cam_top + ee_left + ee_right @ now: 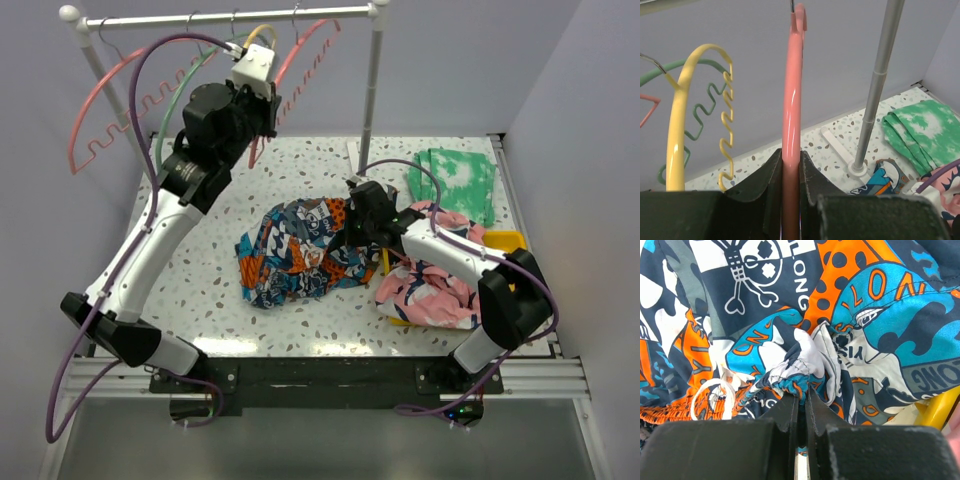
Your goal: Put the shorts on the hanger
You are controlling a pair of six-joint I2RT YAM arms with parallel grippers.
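Observation:
The shorts [298,250], in a blue, orange, black and white print, lie crumpled mid-table. My right gripper [352,228] is at their right edge. In the right wrist view it [802,396] is shut on a fold of the shorts' waistband [797,372]. My left gripper [262,118] is raised at the rail, shut on the coral-pink hanger [300,55]. In the left wrist view the fingers [766,182] clamp the hanger's arm [791,110], which runs up to its hook.
A second pink hanger [105,110], a green hanger [700,112] and a yellow hanger [680,120] hang on the rail [230,17]. The rail's right post [372,95] stands behind the shorts. A green tie-dye cloth [455,180] and a pink floral garment [430,285] lie right.

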